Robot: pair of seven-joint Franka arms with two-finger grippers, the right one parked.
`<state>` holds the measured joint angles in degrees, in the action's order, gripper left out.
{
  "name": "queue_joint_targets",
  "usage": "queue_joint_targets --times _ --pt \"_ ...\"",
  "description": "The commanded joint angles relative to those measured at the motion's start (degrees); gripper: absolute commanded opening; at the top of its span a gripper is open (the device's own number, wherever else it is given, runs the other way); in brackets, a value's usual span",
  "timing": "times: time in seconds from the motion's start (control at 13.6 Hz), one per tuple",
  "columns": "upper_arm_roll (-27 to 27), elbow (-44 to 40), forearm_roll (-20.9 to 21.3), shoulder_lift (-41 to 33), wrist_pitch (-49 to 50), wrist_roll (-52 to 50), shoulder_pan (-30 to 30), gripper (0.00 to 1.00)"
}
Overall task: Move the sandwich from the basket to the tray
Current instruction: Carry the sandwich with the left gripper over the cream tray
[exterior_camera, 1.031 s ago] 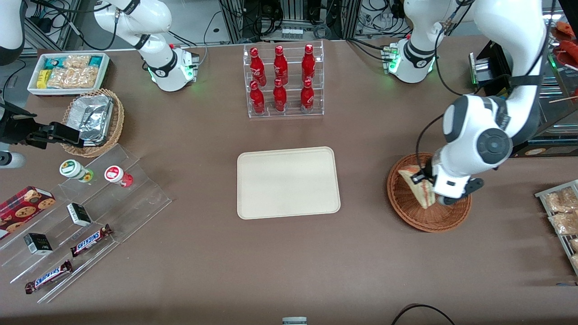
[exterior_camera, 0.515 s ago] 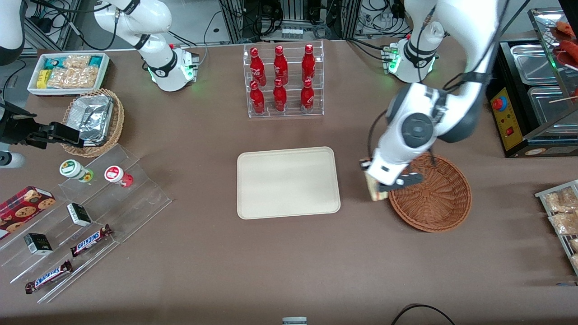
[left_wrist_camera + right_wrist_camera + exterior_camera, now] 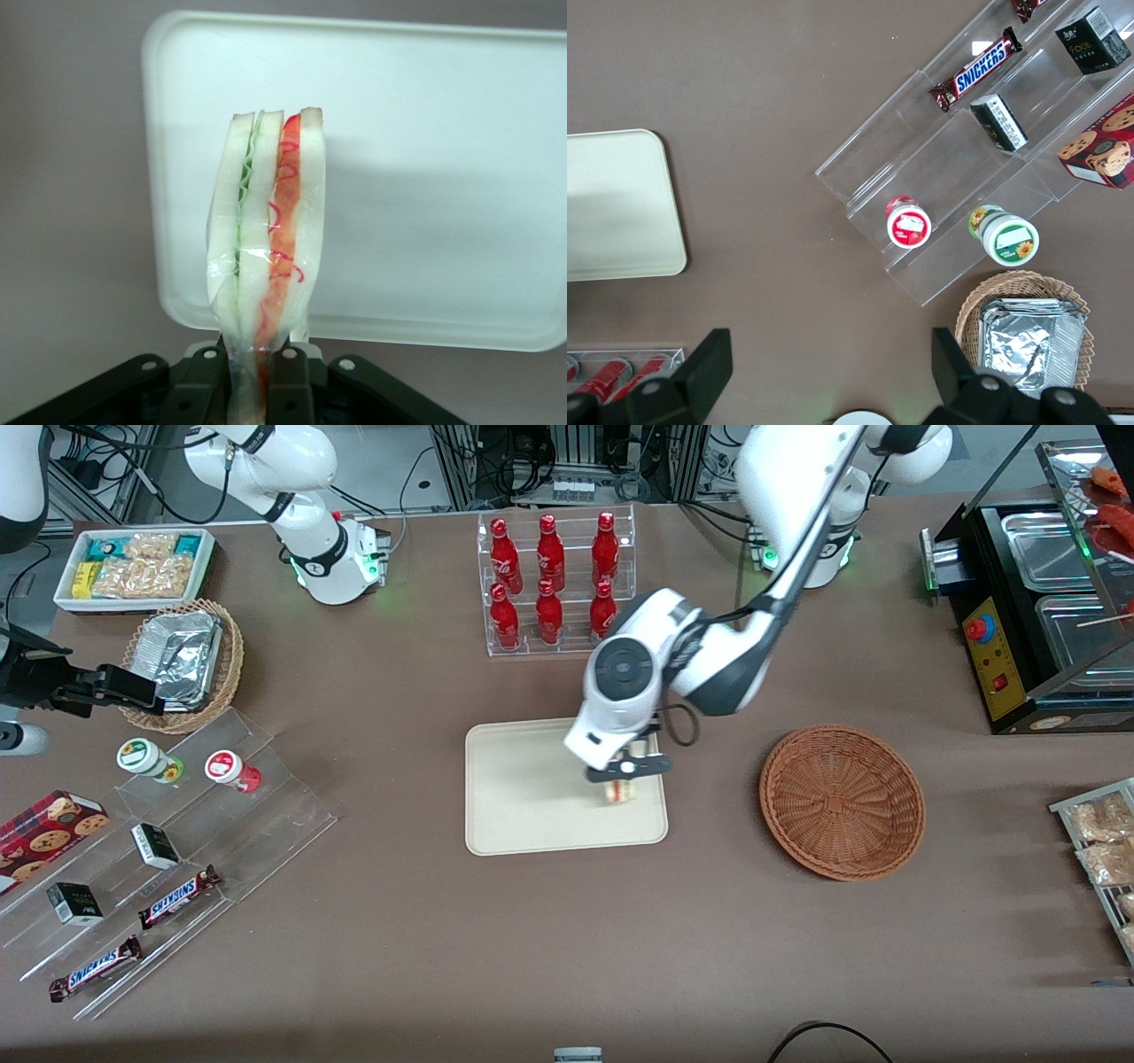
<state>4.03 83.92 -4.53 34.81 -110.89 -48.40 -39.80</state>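
Now one sandwich [image 3: 266, 248] clamped in jaws above one tray [image 3: 523, 797], one basket [image 3: 842, 802]

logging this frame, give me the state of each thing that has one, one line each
gripper: shut on the sandwich, above the tray
sandwich: held upright in the air, wrapped in clear film, not yet set down
tray: flat on the table, nothing lying on it
basket: upright, nothing in it
red bottles: capped, standing in the clear rack
foil container: sitting in the tan wicker basket
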Motion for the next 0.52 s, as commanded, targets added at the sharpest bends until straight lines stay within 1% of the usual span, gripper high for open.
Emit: queue_joint_targets --times 0.0,0.22,0.44 --pt "-0.87 -10.42 -1.09 7.27 2.17 -2.23 -2.73 0.00" --pt "-0.87 -15.00 -1.18 11.76 1.21 -2.58 -4.05 0.00" --pt "-0.87 -15.72 -1.18 13.96 -0.28 -2.58 -4.06 0.00"
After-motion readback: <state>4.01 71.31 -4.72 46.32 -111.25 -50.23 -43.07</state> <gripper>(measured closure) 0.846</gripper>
